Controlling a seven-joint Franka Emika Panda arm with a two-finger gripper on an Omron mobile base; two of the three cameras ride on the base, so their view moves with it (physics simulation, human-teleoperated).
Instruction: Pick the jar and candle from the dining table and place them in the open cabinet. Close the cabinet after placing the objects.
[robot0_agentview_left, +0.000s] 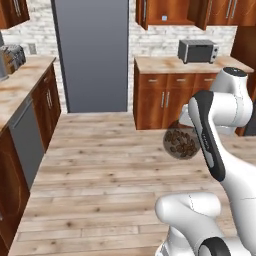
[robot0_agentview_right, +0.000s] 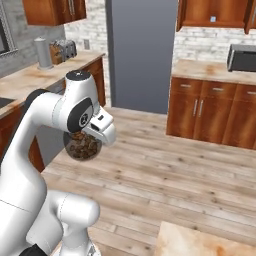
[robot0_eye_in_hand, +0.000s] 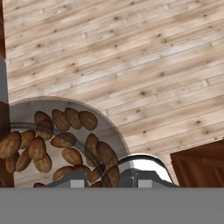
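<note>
Jar held aloft over the kitchen floor

Closest to us, our gripper (robot0_eye_in_hand: 105, 179) is closed on the jar (robot0_eye_in_hand: 57, 140); in the hand view the glass sits right against the two dark finger tips, its brown lumps showing through the wall. In the left base view the jar (robot0_agentview_left: 181, 142) hangs in the air beside our white forearm, partly hidden by it, and in the right base view we see the jar (robot0_agentview_right: 82, 146) tucked under the wrist, well above the floor (robot0_agentview_left: 100, 165). Nothing supports it from below.

Under the jar lies pale wooden planking, which runs back to the far wall. At the lower edge of the right base view a corner of the table (robot0_agentview_right: 200, 242) shows, its marbled stone top near our base.

Farther off, a low counter (robot0_agentview_left: 175, 64) with wood drawers stands to the right, carrying a silver toaster oven (robot0_agentview_left: 197, 50). Above it the cabinet (robot0_agentview_left: 167, 12) hangs on the wall with its doors swung open, and a small pale-blue cube (robot0_agentview_left: 164, 18) rests on its shelf. A tall grey door (robot0_agentview_left: 92, 55) stands left of that counter. Along the left wall runs another counter (robot0_agentview_right: 35, 80) with a toaster (robot0_agentview_right: 64, 49) on it.
</note>
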